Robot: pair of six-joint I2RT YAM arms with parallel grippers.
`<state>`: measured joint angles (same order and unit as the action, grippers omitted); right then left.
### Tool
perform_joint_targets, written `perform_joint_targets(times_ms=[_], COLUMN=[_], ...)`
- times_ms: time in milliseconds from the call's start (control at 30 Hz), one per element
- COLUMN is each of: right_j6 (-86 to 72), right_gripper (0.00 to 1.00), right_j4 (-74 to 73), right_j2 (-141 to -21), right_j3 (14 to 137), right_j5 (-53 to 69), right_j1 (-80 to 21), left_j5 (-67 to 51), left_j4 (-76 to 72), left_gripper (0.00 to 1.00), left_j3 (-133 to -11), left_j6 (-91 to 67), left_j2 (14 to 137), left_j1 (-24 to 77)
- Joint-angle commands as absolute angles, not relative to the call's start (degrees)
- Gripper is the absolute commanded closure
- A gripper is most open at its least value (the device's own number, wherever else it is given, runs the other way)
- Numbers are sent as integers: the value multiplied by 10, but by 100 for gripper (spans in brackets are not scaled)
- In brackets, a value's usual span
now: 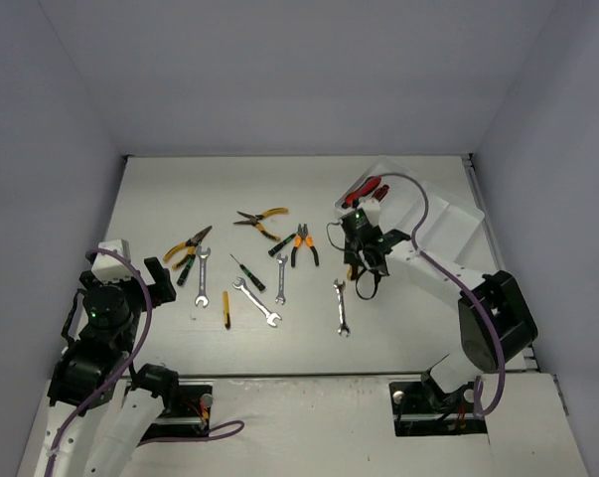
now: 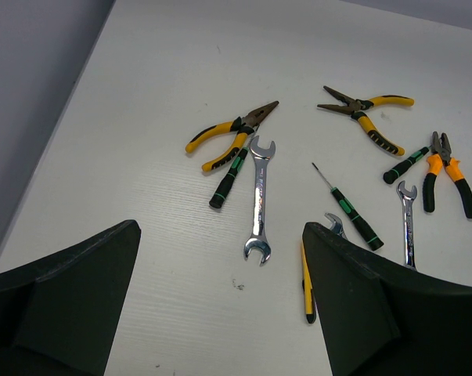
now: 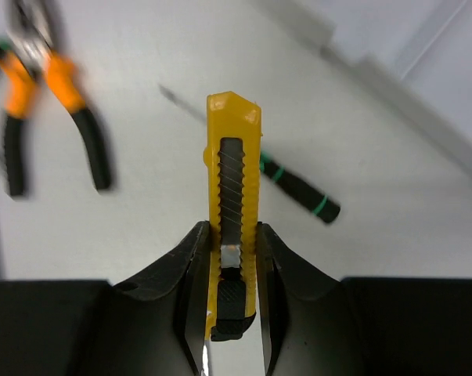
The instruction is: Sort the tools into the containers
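Note:
My right gripper (image 3: 234, 235) is shut on a yellow utility knife (image 3: 234, 180), its fingers pressed to both sides of the handle. In the top view that gripper (image 1: 360, 270) is just in front of the white tray (image 1: 448, 227), which holds red-black knives (image 1: 367, 189) in its far end. My left gripper (image 2: 220, 231) hangs open over the table's left part (image 1: 152, 280), holding nothing. Pliers (image 2: 232, 133), a wrench (image 2: 259, 200), a screwdriver (image 2: 347, 207) and a second yellow knife (image 2: 306, 286) lie ahead of it.
More tools lie mid-table: yellow-handled pliers (image 1: 261, 220), orange pliers (image 1: 303, 244), wrenches (image 1: 256, 301) (image 1: 341, 307) (image 1: 280, 278). A black-green screwdriver (image 3: 298, 189) lies just beyond the held knife. White walls close in the table on three sides.

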<state>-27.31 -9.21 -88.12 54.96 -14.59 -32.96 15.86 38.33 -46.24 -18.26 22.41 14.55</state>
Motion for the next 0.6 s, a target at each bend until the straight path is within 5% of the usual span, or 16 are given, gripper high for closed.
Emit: perform_joint_targets(times_ms=[0,300,567], right_j6=[-301,-316,-368], right_gripper=[100,100,90], right_j4=[-78,-76,-76], right_j2=[-880,-1090,-1236], right_j3=[672,956,1075], right_j5=[-209,-227,-215], right_j1=[-274,-160,-120], left_j5=[156,157,155], left_j4=[346,347,346], left_gripper=[17,17,17], left_j3=[-467,-466,-467], left_j6=[-183,-182,-183], left_j2=[236,235,235], left_j1=[142,142,143])
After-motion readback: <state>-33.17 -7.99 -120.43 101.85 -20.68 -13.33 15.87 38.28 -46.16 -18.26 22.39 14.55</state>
